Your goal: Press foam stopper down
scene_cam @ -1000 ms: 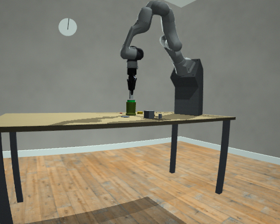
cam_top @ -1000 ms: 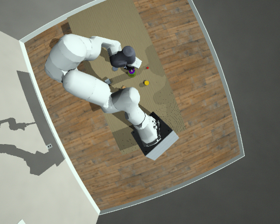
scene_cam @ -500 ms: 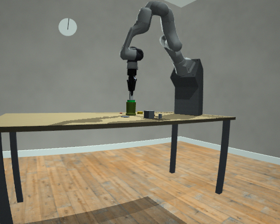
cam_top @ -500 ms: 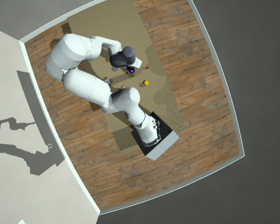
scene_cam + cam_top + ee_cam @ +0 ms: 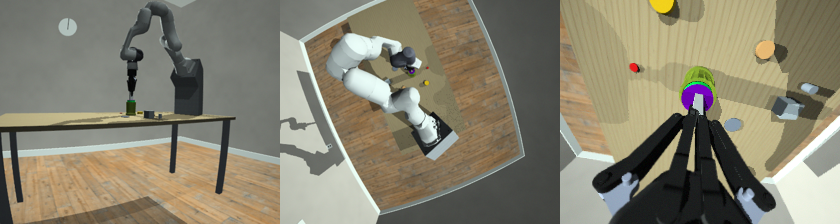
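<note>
A green jar (image 5: 131, 109) (image 5: 412, 74) (image 5: 700, 76) stands upright on the table (image 5: 51, 120). A purple foam stopper (image 5: 687, 97) (image 5: 411, 72) fills its mouth inside a bright green rim. My gripper (image 5: 131, 98) (image 5: 697, 100) is shut and empty. It points straight down with its pale fingertips on the middle of the stopper's top, right at the rim. In the side view no purple shows above the rim. I cannot tell how hard the tips bear on the foam.
Around the jar lie a yellow disc (image 5: 426, 82) (image 5: 661, 5), a small red piece (image 5: 427, 67) (image 5: 634, 66), an orange disc (image 5: 765, 49), a grey cube (image 5: 784, 107) (image 5: 149, 114), a small grey cylinder (image 5: 808, 88) (image 5: 160, 116) and a blue-grey disc (image 5: 733, 124) (image 5: 124, 116). The robot base (image 5: 188, 89) stands at the table's right end.
</note>
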### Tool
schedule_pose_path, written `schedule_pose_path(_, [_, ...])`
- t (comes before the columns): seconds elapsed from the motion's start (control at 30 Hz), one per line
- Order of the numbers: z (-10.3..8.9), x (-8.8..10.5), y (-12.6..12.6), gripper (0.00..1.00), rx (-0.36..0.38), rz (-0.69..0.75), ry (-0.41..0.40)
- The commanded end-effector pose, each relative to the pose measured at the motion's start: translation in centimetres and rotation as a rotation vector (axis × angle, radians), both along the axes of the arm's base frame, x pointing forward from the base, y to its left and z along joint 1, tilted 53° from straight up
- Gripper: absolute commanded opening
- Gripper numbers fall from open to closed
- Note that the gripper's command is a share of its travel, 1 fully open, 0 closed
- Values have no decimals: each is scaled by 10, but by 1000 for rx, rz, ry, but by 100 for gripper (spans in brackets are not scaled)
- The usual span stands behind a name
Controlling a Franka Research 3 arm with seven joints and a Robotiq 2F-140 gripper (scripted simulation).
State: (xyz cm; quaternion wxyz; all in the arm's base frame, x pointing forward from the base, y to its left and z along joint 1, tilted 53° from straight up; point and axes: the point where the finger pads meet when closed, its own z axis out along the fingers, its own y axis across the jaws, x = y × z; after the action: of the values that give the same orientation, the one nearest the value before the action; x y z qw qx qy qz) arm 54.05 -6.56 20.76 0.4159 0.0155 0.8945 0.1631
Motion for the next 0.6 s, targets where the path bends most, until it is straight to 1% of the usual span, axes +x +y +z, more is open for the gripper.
schedule_pose_path(0.0, [-1,1,1,0,-8,5,-2])
schedule_pose_path(0.57, [-6,7,5,0,-8,5,-2])
